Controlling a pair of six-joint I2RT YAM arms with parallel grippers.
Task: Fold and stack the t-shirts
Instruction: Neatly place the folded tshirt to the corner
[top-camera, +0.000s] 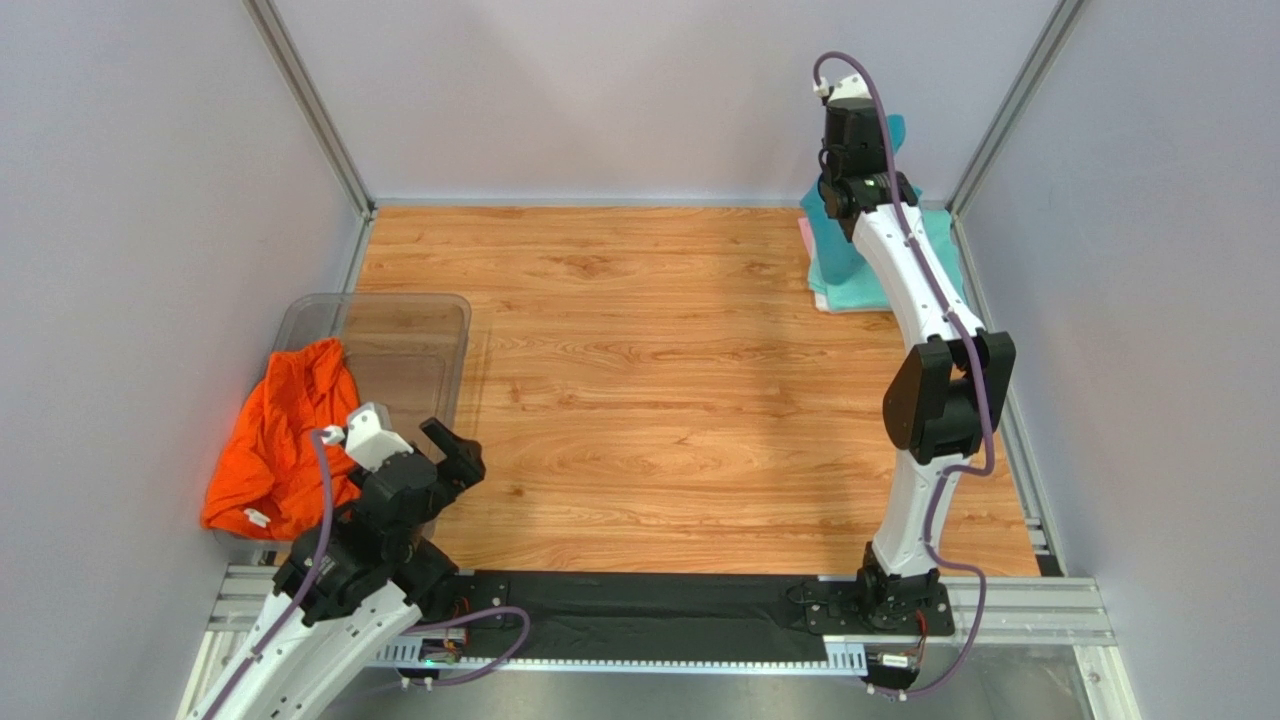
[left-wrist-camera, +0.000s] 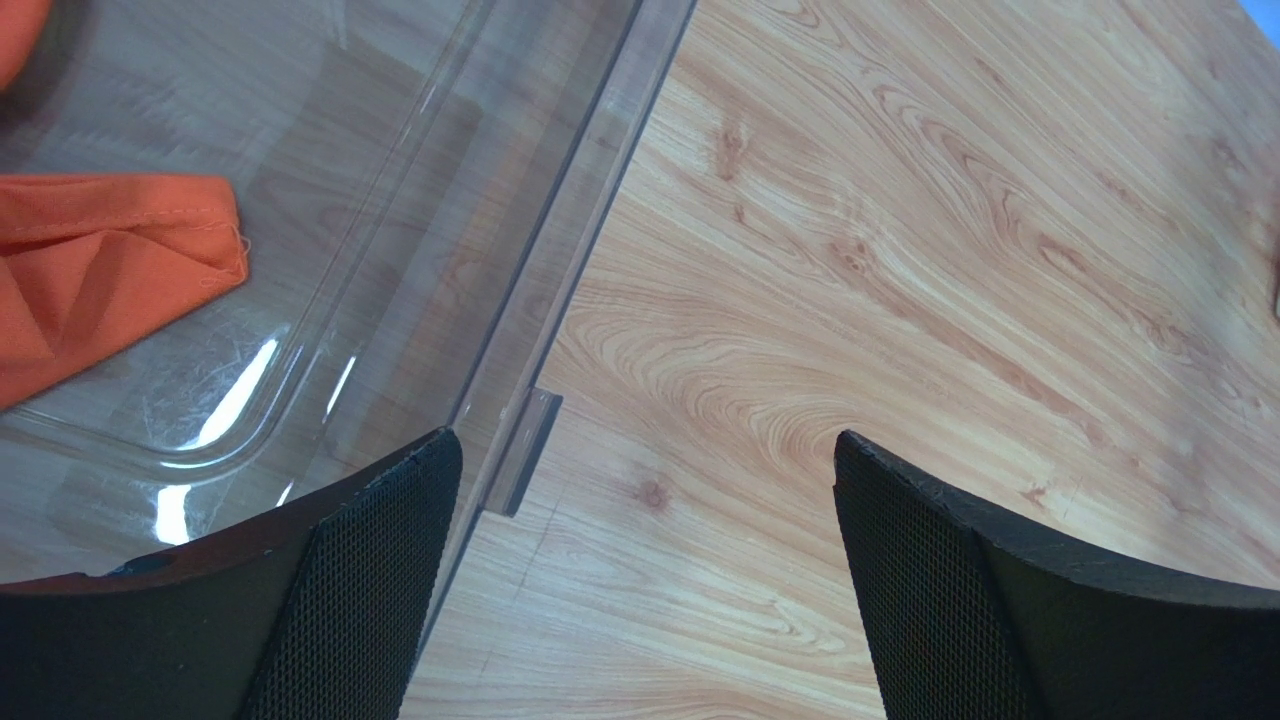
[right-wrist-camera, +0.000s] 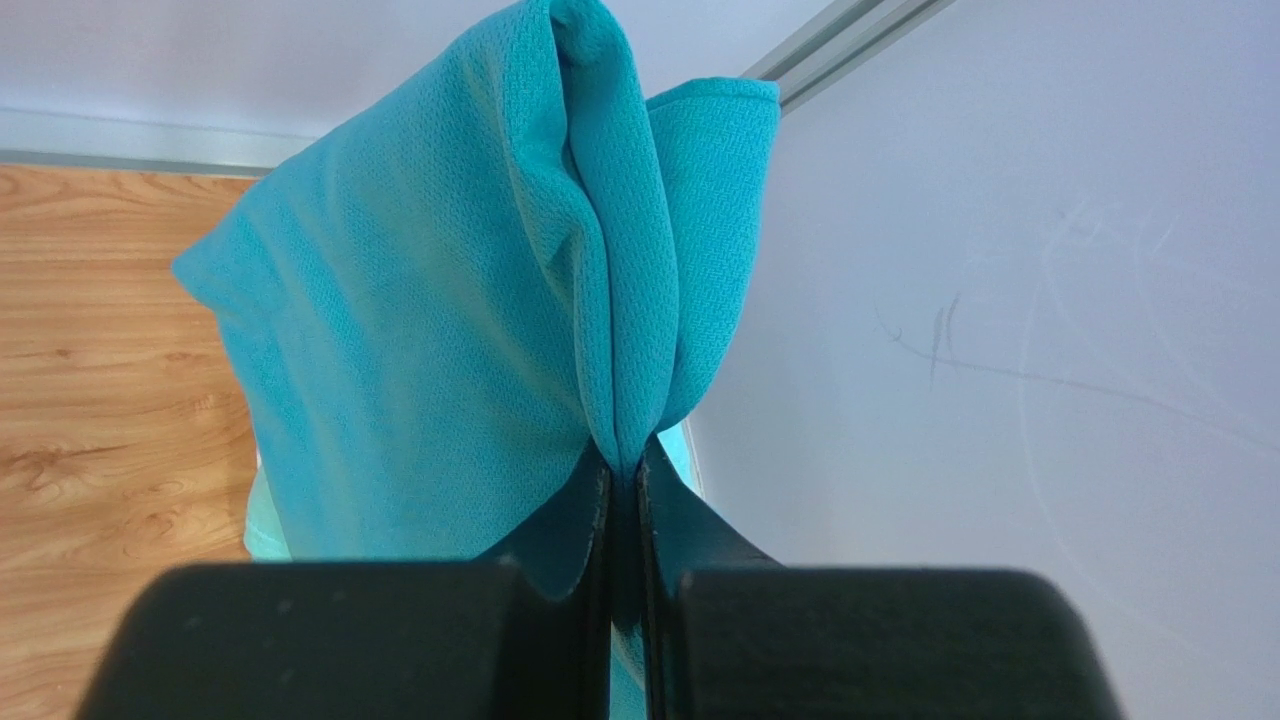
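Note:
The orange t-shirt (top-camera: 283, 435) lies crumpled in the clear tub (top-camera: 394, 323) and hangs over its left rim; a corner of it shows in the left wrist view (left-wrist-camera: 105, 270). My left gripper (left-wrist-camera: 646, 450) is open and empty, above the table just right of the tub's rim (left-wrist-camera: 601, 225); it also shows in the top view (top-camera: 433, 458). My right gripper (right-wrist-camera: 624, 458) is shut on a fold of the teal-blue t-shirt (right-wrist-camera: 451, 300), lifted in the far right corner. Under it lies teal and mint cloth (top-camera: 860, 278) with a pink edge (top-camera: 809, 237).
Grey walls close in the table on the left, back and right; the right wall (right-wrist-camera: 1022, 300) is close beside my right gripper. The right arm (top-camera: 939, 390) stretches along the table's right side. A black rail (top-camera: 646, 608) runs along the near edge.

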